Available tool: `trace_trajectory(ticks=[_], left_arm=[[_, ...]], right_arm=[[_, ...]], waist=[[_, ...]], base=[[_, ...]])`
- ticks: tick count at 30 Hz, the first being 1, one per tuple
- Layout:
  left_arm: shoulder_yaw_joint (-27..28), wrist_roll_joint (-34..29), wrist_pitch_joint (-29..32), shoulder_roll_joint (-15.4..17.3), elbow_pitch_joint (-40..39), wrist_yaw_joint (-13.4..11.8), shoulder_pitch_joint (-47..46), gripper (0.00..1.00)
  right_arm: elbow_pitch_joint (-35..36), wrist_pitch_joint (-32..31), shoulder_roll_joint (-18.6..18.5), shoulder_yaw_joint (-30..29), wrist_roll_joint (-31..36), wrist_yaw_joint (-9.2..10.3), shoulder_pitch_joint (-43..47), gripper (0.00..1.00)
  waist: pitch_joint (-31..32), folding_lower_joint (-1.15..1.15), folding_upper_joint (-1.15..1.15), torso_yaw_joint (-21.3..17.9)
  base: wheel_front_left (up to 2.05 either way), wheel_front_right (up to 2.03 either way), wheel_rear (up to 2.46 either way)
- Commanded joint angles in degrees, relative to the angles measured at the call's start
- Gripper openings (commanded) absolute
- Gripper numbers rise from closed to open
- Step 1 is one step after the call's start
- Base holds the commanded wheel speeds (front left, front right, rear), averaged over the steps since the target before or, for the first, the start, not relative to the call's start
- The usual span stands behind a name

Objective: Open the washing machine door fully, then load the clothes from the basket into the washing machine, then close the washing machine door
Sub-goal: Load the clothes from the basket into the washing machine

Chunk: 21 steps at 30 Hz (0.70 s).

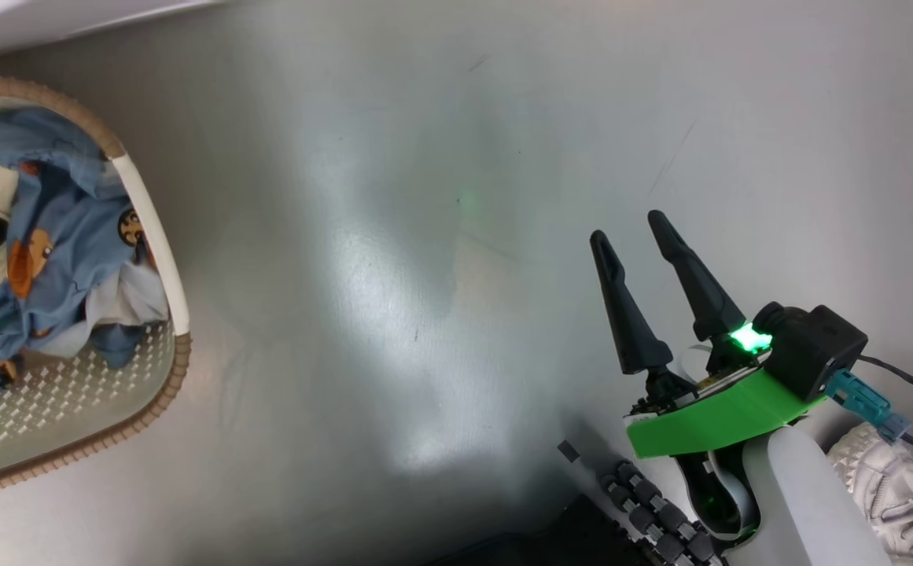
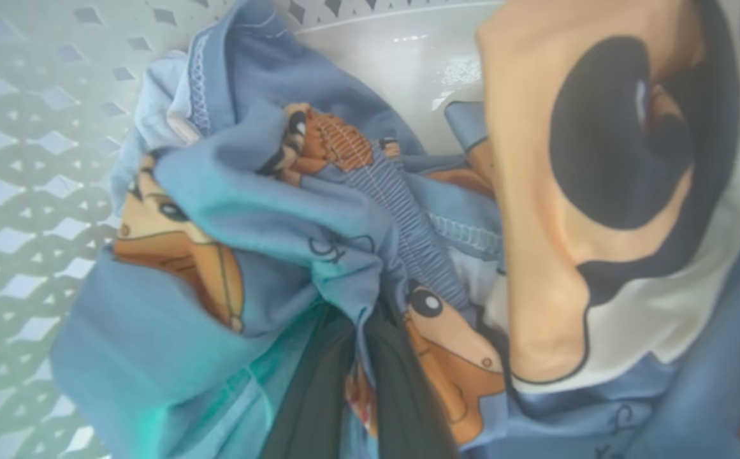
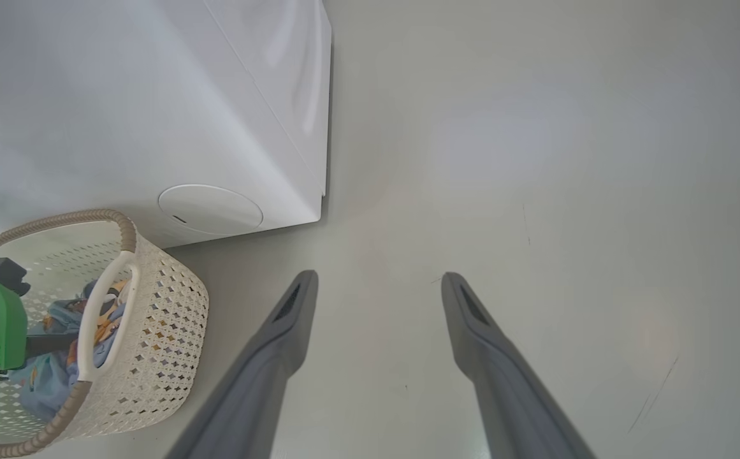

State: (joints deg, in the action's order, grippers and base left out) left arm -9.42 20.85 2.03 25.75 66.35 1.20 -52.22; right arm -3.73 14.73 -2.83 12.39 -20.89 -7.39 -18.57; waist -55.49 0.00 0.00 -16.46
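Left tool (image 2: 360,319) clamps a fold of the soft, light clothes (image 2: 261,210) bunched in the basket (image 1: 177,369); the limp fabric will likely drape and trail. Right tool (image 1: 627,226) fingers stand apart above the floor (image 1: 425,236).

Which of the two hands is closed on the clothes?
The left hand, down inside the basket, pinched shut on the blue clothes. The right hand is spread open over bare floor, holding nothing.

Basket (image 1: 181,362) and clothes (image 1: 63,228) partly past head view's left edge
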Motion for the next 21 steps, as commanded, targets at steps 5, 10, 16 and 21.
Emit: trace_trajectory(ticks=[5, 10, 16, 21], left_arm=[[-0.2, -1.0, -2.3, 2.2, 0.6, 0.7, 2.2, 0.00], [-0.7, -0.6, -5.8, 1.0, 0.8, 1.9, 3.9, 0.00], [-0.5, 0.6, -9.7, -0.5, 0.9, 3.2, 5.8, 0.00], [-0.8, 1.4, -13.5, -2.2, 0.7, 4.0, 7.7, 0.00]], right_arm=[[0.9, 0.3, 0.0, 0.5, -0.2, -0.10, 2.5, 1.00], [0.6, 0.3, 0.0, -0.3, 0.4, -0.10, 2.2, 1.00], [0.2, 0.3, 0.0, -1.6, 1.6, -0.10, 2.0, 1.00], [-0.4, 0.3, 0.0, -2.9, 3.1, -0.10, 2.0, 1.00]], waist=[[1.5, 0.00, 0.00, 0.1], [4.4, 0.00, 0.00, 0.8], [8.0, 0.00, 0.00, 2.0], [12.3, 0.00, 0.00, 3.5]], base=[[0.00, 0.00, 0.00], [0.00, 0.00, 0.00], [0.00, 0.00, 0.00], [0.00, 0.00, 0.00]])
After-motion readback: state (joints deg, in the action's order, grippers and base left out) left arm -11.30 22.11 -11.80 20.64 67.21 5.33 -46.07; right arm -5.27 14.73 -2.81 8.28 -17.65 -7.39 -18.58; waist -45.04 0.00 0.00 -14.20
